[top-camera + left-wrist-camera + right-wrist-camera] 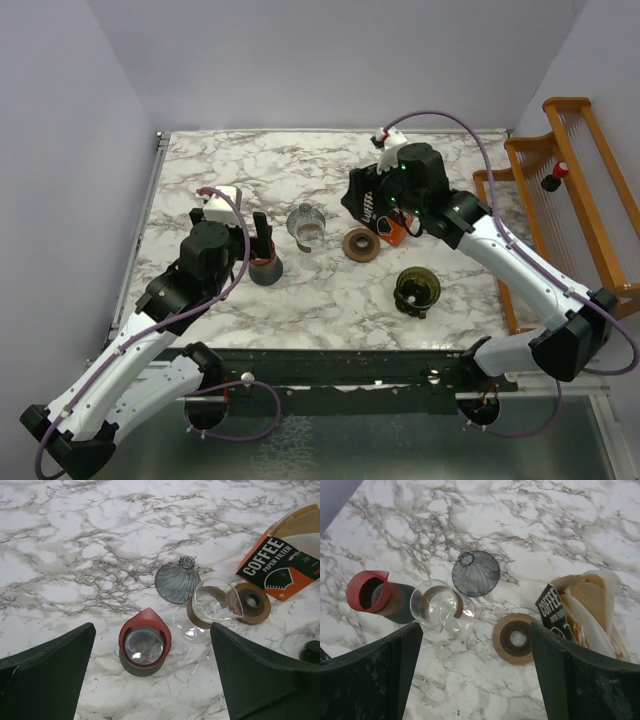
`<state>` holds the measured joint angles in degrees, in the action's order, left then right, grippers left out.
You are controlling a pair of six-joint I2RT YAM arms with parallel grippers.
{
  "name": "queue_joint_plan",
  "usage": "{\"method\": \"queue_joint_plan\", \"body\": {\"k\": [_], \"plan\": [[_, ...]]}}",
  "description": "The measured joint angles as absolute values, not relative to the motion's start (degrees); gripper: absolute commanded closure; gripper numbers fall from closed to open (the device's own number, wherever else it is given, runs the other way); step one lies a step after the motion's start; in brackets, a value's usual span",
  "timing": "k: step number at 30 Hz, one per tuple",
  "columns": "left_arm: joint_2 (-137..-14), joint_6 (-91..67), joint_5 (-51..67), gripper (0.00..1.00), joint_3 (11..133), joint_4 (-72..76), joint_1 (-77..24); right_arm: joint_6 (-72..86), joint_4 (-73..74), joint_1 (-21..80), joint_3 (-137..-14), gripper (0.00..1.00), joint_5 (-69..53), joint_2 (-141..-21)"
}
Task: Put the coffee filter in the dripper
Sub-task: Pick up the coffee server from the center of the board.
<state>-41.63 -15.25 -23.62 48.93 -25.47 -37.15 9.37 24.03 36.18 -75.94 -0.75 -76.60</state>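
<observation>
The right gripper hangs wide open and empty high above the table, to one side of the coffee carton. I think it wants a white coffee filter from the carton's open mouth. The grey dripper sits near the carton, narrow end up. The left gripper, also wide open and empty, waits farther from the carton.

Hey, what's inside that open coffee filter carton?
White and tan paper filters fan out of the open mouth of the carton. Its printed wall covers their lower parts, so their number cannot be told.
</observation>
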Motion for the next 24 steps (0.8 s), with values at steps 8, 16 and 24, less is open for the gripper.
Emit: {"method": "queue_joint_plan", "body": {"k": [8,16,24], "plan": [[-39.4,-15.64,-24.38,0.01,48.16,-24.99,-37.15,9.8,24.05,41.19,-80.99,0.16,-0.75,-86.11],[-37.78,-15.68,-24.93,0.01,47.72,-24.93,-37.15,12.16,24.14,41.6,-83.66,0.28,-1.3,-95.24],[-37.67,-15.62,-25.04,0.01,47.68,-24.91,-37.12,13.91,24.67,41.91,-84.27,0.4,-2.48,-101.32]]}}
